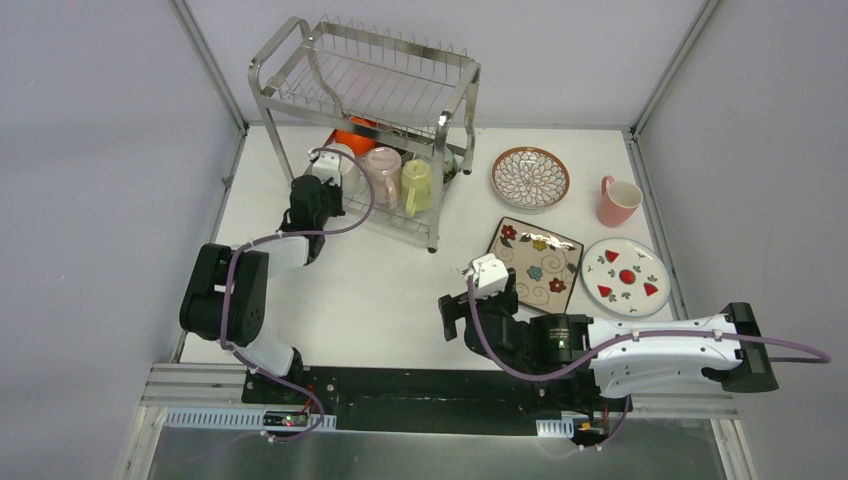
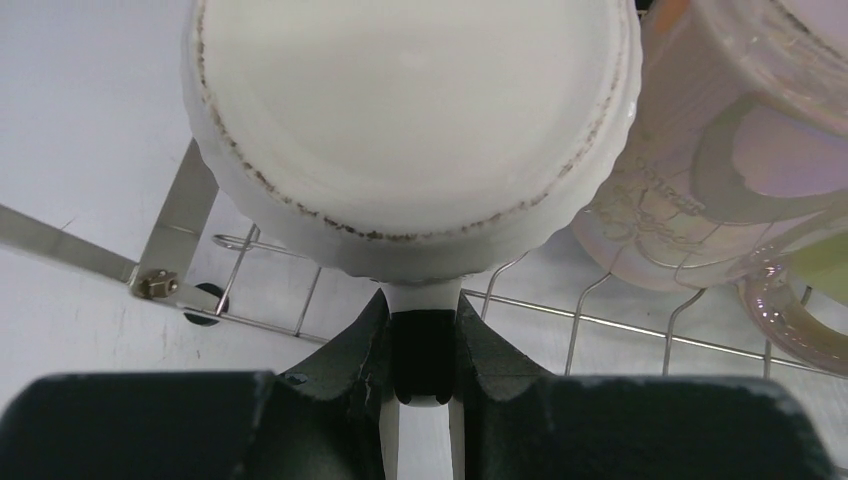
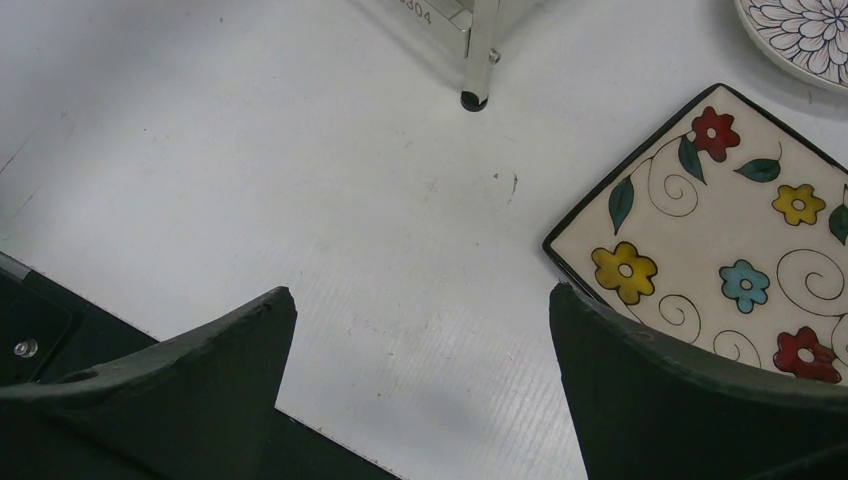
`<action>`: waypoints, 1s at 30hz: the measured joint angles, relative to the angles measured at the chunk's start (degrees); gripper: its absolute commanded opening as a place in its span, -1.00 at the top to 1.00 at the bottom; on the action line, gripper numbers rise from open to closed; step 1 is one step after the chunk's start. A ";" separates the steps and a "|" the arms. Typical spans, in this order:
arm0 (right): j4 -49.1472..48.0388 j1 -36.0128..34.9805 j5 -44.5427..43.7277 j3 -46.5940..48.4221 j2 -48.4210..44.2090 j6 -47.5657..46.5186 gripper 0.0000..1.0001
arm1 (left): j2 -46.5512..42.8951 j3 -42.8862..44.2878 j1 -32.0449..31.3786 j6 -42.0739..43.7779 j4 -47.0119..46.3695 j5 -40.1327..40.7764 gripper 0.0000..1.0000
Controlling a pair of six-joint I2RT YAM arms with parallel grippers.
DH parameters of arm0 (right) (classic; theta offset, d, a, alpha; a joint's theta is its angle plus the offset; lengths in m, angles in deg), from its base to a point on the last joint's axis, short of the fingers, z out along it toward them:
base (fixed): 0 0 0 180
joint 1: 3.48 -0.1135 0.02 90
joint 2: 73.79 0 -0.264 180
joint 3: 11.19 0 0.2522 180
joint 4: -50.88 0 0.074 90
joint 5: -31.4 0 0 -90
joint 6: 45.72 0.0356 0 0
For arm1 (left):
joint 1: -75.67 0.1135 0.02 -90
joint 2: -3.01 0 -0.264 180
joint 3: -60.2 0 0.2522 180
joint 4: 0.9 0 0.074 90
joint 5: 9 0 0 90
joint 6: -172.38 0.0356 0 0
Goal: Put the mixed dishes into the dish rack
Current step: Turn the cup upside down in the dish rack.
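Placement of the white mug (image 2: 410, 130) is in hand: the left end effector (image 2: 421, 330) pinches its handle at the dish rack (image 1: 370, 80), lower shelf, near left. Next probably calls for settling it, then letting go. The right end effector (image 3: 420, 310) hangs spread above the desk (image 3: 300, 150), beside the square floral plate (image 3: 740, 250).

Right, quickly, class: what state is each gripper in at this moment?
Left gripper: closed on the handle of the white mug.
Right gripper: open, holding nothing, beside the square plate.
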 measured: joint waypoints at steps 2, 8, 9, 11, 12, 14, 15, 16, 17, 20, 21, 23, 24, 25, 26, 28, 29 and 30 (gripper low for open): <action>0.04 0.04 0.02 0.00 0.20 0.26 -0.99 | 0.63 0.44 -0.02 0.00 0.11 -0.85 0.97; 0.42 0.26 0.09 0.00 0.63 0.52 -0.99 | 2.21 1.60 -0.02 0.09 1.29 -3.13 0.83; 0.42 0.26 0.09 0.00 0.68 0.52 -1.00 | 2.47 1.75 -0.02 0.11 1.49 -3.19 0.81; 0.44 0.31 0.13 0.00 0.70 0.55 -0.99 | 2.91 1.99 -0.02 0.11 1.64 -3.32 0.79; 0.44 0.33 0.11 0.00 0.70 0.57 -1.00 | 3.06 2.12 -0.02 0.11 1.70 -3.41 0.78; 0.46 0.33 0.15 0.00 0.70 0.66 -1.00 | 3.30 2.58 -0.02 0.11 2.19 -3.80 0.72; 0.44 0.33 0.20 0.00 0.70 0.70 -0.99 | 3.41 2.84 -0.02 0.13 2.58 -4.11 0.68; 0.44 0.33 0.28 0.00 0.70 0.72 -1.00 | 3.43 3.17 -0.02 0.13 3.15 -4.35 0.64; 0.46 0.33 0.31 0.00 0.70 0.72 -1.00 | 3.43 3.45 -0.02 0.20 3.76 -4.52 0.60; 0.46 0.33 0.31 0.00 0.68 0.85 -1.00 | 3.43 3.96 -0.02 0.57 4.90 -5.07 0.54; 0.46 0.33 0.31 0.00 0.68 0.94 -1.00 | 3.43 4.07 -0.02 0.57 5.01 -5.44 0.52; 0.46 0.33 0.28 -0.04 0.63 1.09 -1.00 | 3.43 4.59 0.00 0.70 4.76 -5.79 0.51; 0.44 0.33 0.24 -0.20 0.55 1.16 -1.00 | 3.43 4.81 0.00 0.70 4.57 -5.99 0.51; 0.46 0.33 0.20 -0.44 0.46 1.18 -1.00 | 3.43 5.16 0.00 0.72 4.42 -6.14 0.50; 0.46 0.33 0.13 -0.63 0.42 1.18 -1.00 | 3.43 5.46 -0.02 0.76 4.28 -6.23 0.50; 0.72 0.33 0.07 -0.87 0.42 1.18 -1.00 | 3.43 5.92 -0.02 0.72 3.96 -6.34 0.52; 0.81 0.33 0.07 -0.90 0.42 1.20 -1.00 | 3.43 5.99 -0.02 0.72 3.87 -6.38 0.52; 0.81 0.33 0.07 -0.90 0.39 1.20 -1.00 | 3.43 6.03 0.00 0.70 3.87 -6.43 0.53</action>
